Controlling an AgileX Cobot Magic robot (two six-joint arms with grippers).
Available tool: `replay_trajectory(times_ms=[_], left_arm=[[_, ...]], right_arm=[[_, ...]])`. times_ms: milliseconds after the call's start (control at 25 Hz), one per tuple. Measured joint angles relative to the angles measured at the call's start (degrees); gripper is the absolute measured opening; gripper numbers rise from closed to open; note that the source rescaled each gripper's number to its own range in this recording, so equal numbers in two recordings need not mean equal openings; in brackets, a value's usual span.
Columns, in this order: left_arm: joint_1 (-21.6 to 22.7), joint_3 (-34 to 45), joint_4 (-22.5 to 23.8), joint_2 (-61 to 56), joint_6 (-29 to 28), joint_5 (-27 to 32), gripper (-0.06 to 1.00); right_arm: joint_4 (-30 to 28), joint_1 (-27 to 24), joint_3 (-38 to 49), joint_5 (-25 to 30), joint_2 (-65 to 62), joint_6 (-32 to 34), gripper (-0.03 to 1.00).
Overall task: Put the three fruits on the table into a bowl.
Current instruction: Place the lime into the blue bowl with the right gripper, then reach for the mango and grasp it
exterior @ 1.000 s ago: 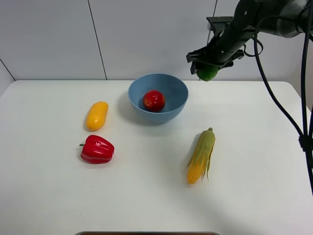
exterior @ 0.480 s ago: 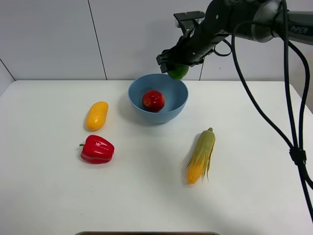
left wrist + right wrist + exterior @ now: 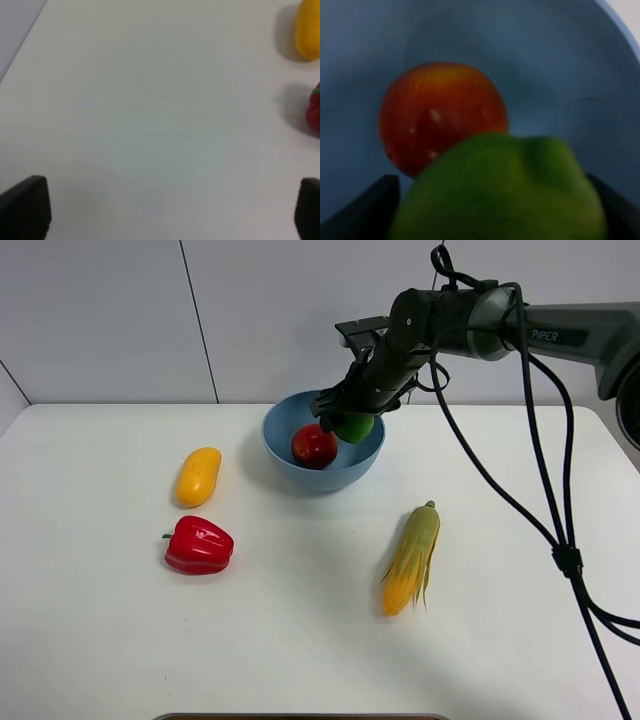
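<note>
Our left claw hangs wide open and empty over the bare table. The mango lies ahead of it and apart from it, not yet collected. The red bell pepper is nearer, off to the same side.

Further right, our right claw is low over the bowl. Its jaws are closed round the lime, parted only by the fruit's width. We cannot tell whether that grip is loosening. The apple lies in the bowl just below this claw and a little to its left, very near the lime. The corn cob lies well apart, to the claw's right and toward the table's near edge.

We see three risks:
- If the lime is let go here it may strike the apple, bounce, and hop over the rim.
- If we go lower, a finger could nudge the apple or catch the rim and skid the light bowl.
- We might afterwards mistake the pepper or the corn for the last fruit.
</note>
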Motion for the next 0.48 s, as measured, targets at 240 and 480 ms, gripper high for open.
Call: replay_trajectory(times_ms=[240,480], left_arm=[[0.0,0.0,0.0,0.0,0.0,0.0,1.0],[0.0,0.0,0.0,0.0,0.06,0.0,1.0]], right_arm=[[0.05,0.05,0.0,0.53,0.35,0.0,0.49],[0.16,0.05,0.0,2.15,-0.31,0.0,0.5]])
